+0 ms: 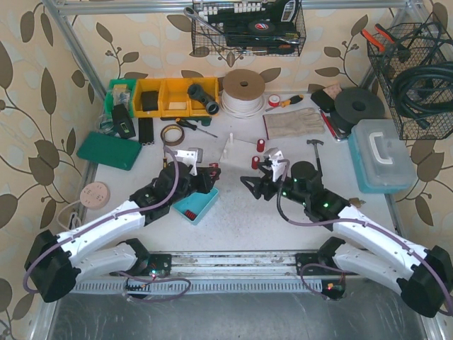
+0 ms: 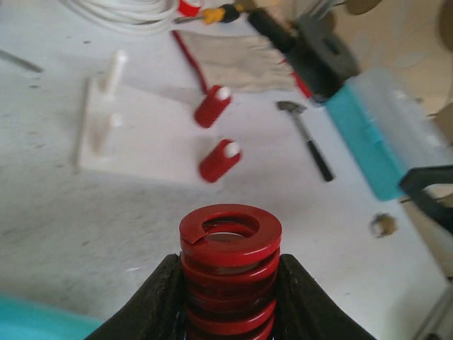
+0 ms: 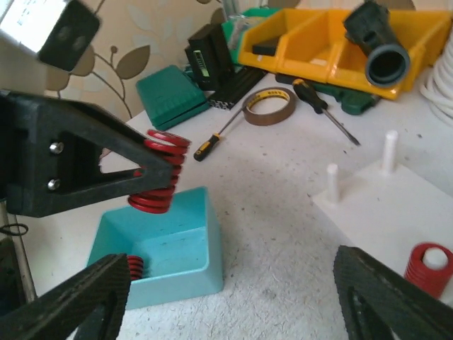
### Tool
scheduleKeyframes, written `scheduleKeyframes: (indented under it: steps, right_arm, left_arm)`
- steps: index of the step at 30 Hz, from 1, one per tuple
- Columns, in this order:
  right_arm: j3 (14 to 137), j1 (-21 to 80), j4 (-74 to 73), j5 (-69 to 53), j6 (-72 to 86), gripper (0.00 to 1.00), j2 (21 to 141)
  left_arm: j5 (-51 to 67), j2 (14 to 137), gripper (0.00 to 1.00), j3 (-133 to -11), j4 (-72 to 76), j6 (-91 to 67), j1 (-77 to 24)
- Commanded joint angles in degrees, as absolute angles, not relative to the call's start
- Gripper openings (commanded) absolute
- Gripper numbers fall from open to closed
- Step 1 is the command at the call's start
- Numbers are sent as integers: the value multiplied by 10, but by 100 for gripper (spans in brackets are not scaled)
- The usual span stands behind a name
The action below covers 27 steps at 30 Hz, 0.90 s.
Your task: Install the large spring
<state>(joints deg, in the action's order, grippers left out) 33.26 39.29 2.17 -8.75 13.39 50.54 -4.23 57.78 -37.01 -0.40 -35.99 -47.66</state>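
My left end effector is clenched on the large spring. Its fingers press the coils from both sides at the bottom centre of the left wrist view, and the spring stands upright with its top end clear. From the right wrist view, the spring hangs in the air above the far edge of the teal bin, left of centre. Another red spring lies in the bin's near corner.

So I count the pickup as done; the install itself is not.

The white base lies on the table in the upper left of the left wrist view, well apart from the held spring. Two small springs already sit on pegs at its right side. Two bare pegs stand at its left side, and I judge one of them to be the target, though I cannot tell which.

What's left is to carry the spring over, line up its bore and lower it on.

My right end effector is released and empty, jaws spread wide, hanging near the base.
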Motion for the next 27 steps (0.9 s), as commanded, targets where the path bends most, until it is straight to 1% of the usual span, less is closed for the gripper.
scheduleKeyframes:
  steps: [1,3,7,15,21,27]
  right_arm:
    - [305,417,122,-119,133,74,512]
    - [300,436,145,-118,130,70,519]
    - [295,469,169,-84,114,67,532]
    - [287,495,202,-37,107,64,550]
    - [280,502,227,3,112,54,554]
    - [252,504,269,12,120,51,529]
  left_arm:
    - [22,584,4,-358,232,-403,-487]
    - [35,599,4,-353,275,-404,-499]
    - [48,623,3,-348,336,-402,-523]
    - [49,637,3,-346,355,-391,-548]
    - [53,638,4,-330,378,-396,-558]
    - [41,637,6,-314,396,-408,-564]
